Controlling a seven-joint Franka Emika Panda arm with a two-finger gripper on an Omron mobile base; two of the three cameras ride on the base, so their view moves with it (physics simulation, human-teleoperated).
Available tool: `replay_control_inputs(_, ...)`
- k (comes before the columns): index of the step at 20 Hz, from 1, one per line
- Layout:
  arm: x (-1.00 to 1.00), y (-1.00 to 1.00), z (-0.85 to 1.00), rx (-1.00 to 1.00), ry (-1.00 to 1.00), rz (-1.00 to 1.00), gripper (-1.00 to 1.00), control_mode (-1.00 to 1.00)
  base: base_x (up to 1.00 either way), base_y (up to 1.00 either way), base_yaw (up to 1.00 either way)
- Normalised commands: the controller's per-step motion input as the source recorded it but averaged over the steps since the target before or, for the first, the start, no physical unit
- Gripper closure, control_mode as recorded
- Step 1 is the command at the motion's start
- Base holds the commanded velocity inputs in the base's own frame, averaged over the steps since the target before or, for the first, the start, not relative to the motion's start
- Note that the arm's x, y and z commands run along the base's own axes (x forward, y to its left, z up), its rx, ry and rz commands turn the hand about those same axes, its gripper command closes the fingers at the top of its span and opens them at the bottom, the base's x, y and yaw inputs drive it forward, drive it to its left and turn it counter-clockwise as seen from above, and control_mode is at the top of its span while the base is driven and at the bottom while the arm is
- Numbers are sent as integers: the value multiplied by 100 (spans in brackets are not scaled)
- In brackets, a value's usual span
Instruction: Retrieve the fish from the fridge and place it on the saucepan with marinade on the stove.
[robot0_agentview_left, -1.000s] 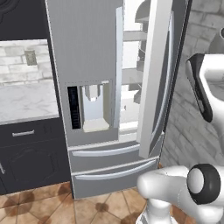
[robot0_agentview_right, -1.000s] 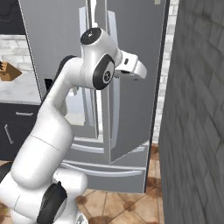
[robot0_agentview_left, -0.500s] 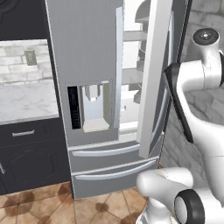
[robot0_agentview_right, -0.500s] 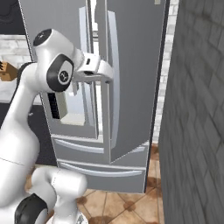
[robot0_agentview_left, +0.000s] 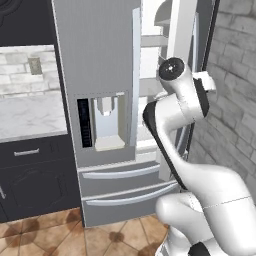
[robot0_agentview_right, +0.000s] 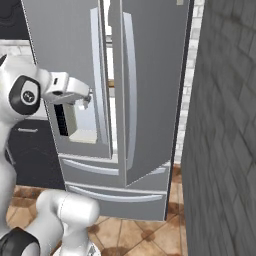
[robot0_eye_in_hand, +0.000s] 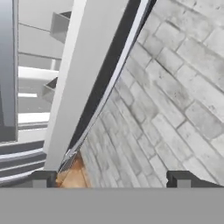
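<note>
Standing before the fridge (robot0_agentview_left: 100, 75), I see a dark cabinet (robot0_agentview_left: 35, 175) with a marble counter (robot0_agentview_left: 27, 115) to its left, under a pale tiled wall (robot0_agentview_left: 25, 70). On the fridge's closed left door sits the water dispenser (robot0_agentview_left: 107, 122), and below it run two steel drawers (robot0_agentview_left: 120, 187). Right of that door, the right door (robot0_agentview_left: 182, 45) is swung out, and white shelves (robot0_agentview_left: 150, 40) show in the gap between the two doors. The white arm (robot0_agentview_left: 175, 130) rises in front of the fridge's open side, its hand up near the edge of the open door. From the other side, the gripper (robot0_agentview_right: 86, 102) hangs just in front of the dispenser, apart from the long door handles (robot0_agentview_right: 129, 85). Looking along the hand, the two dark fingertips (robot0_eye_in_hand: 43, 178) stand spread wide with nothing between them; ahead of them lie the open door's edge and, to its right, a grey brick wall (robot0_eye_in_hand: 175, 96), with brown floor tiles (robot0_eye_in_hand: 72, 173) at the door's foot. I cannot make out the fish on the shelves from here.
</note>
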Motion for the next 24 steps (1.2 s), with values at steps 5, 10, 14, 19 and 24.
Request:
replay_control_inputs(5,46,73,0,-7,-1,-3,-100,-100,0,0,0)
replay_control_inputs(10,69,17,-11,-4,0,-3,-100,-100,0,0,0)
replay_control_inputs(14,66,9,-9,-1,0,-3,-100,-100,0,0,0)
replay_control_inputs(19,79,1,-10,0,0,-2,-100,-100,0,0,0)
replay_control_inputs(24,91,0,-16,0,0,0,-100,-100,0,0,0)
